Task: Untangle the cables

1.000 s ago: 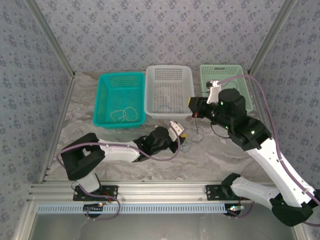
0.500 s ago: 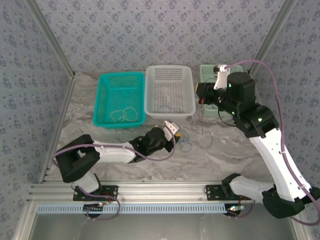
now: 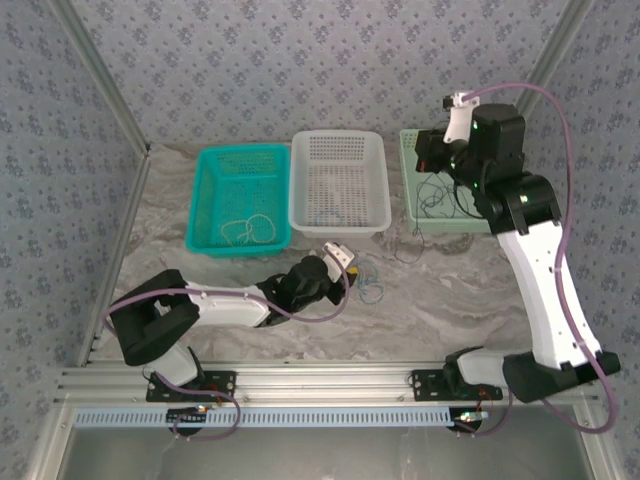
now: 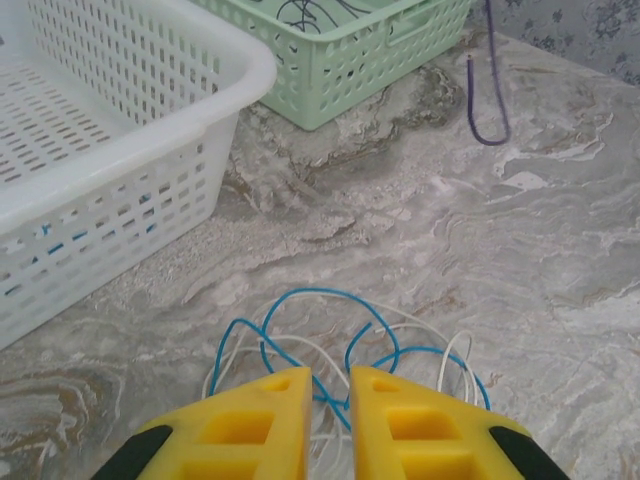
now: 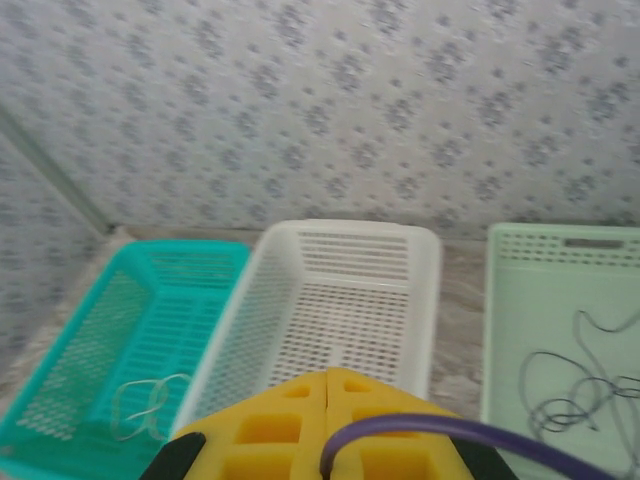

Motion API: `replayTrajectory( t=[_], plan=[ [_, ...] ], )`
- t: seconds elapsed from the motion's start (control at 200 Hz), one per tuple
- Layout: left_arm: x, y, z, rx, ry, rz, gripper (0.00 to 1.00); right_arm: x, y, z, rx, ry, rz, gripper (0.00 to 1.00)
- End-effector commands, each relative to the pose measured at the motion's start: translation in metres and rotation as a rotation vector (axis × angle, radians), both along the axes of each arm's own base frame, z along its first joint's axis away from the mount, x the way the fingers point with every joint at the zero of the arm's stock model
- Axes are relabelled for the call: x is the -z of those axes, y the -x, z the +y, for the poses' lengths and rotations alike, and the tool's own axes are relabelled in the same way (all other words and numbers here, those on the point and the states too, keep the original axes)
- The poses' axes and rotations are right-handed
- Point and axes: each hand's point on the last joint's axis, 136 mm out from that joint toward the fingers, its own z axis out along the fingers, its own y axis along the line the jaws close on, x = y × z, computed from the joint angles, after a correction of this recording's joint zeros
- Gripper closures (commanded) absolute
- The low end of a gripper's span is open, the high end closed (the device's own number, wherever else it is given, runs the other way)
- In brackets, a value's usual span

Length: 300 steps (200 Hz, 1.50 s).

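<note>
left pincer (image 4: 330, 385) ajar, blue cable (image 4: 318, 291) at tips

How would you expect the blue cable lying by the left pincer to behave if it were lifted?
The blue cable is thin and lies in loose loops, so it would probably droop limply. It crosses the cream cable, so that would likely drag along. It looks very light.

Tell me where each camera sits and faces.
Top external: high behind the bases, looking down on both arms, table, teal basket, white basket, green basket.
Left wrist: low over the table, facing blue cable, white and green baskets; left jaws below.
Right wrist: raised, facing all three baskets; right jaws shut below.
Both wrists share the white and green baskets.
</note>
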Motion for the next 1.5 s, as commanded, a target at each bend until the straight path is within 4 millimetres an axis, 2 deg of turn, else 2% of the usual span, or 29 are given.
replayTrajectory(
  t=[0.0,0.075,0.165,0.32,0.525,0.69,0.755,0.81,0.894,0.999,1.094,1.189,1.229,1.349,1.409,1.494],
  plan=[
    [-0.016,-0.001,0.01,-0.034,0.045,-0.004,0.82,0.0,-0.028,-0.02,0.023,0.061,-0.048,1.0],
    [-0.018,0.0,0.014,-0.04,0.05,-0.002,0.82,0.0,-0.04,-0.027,0.018,0.042,-0.063,1.0],
    [-0.019,0.002,0.019,-0.052,0.055,0.003,0.82,-0.013,-0.051,-0.034,0.03,0.032,-0.129,1.0],
    [-0.02,0.002,0.027,-0.076,0.059,0.004,0.81,-0.02,-0.068,-0.047,0.056,0.048,-0.184,1.0],
    [-0.019,0.002,0.032,-0.089,0.047,0.008,0.8,-0.012,-0.101,-0.074,0.115,0.037,-0.198,1.0],
    [-0.016,0.0,0.038,-0.114,0.038,0.008,0.8,-0.005,-0.125,-0.086,0.121,0.013,-0.178,1.0],
    [-0.015,-0.001,0.039,-0.123,0.037,0.01,0.8,0.013,-0.137,-0.087,0.114,0.017,-0.124,1.0],
    [-0.014,-0.002,0.039,-0.128,0.039,0.013,0.8,0.038,-0.149,-0.09,0.124,0.029,-0.046,1.0],
    [-0.013,-0.003,0.039,-0.127,0.035,0.02,0.8,0.087,-0.166,-0.096,0.144,0.047,0.102,1.0],
    [-0.01,-0.002,0.04,-0.131,0.025,0.029,0.8,0.151,-0.173,-0.104,0.178,0.045,0.333,0.97],
    [-0.01,-0.003,0.043,-0.138,0.024,0.028,0.79,0.2,-0.177,-0.106,0.194,0.023,0.502,0.77],
    [-0.011,-0.003,0.044,-0.143,0.021,0.028,0.79,0.238,-0.175,-0.111,0.219,0.0,0.64,0.43],
    [-0.011,-0.003,0.045,-0.145,0.021,0.029,0.79,0.251,-0.174,-0.111,0.219,-0.011,0.685,0.35],
    [-0.01,-0.004,0.047,-0.154,0.017,0.033,0.79,0.274,-0.173,-0.126,0.258,-0.019,0.751,0.32],
    [-0.009,-0.004,0.048,-0.157,0.016,0.038,0.79,0.274,-0.175,-0.134,0.272,-0.023,0.737,0.32],
    [-0.008,-0.004,0.048,-0.163,0.016,0.042,0.79,0.267,-0.172,-0.132,0.258,-0.04,0.724,0.27]
  ],
)
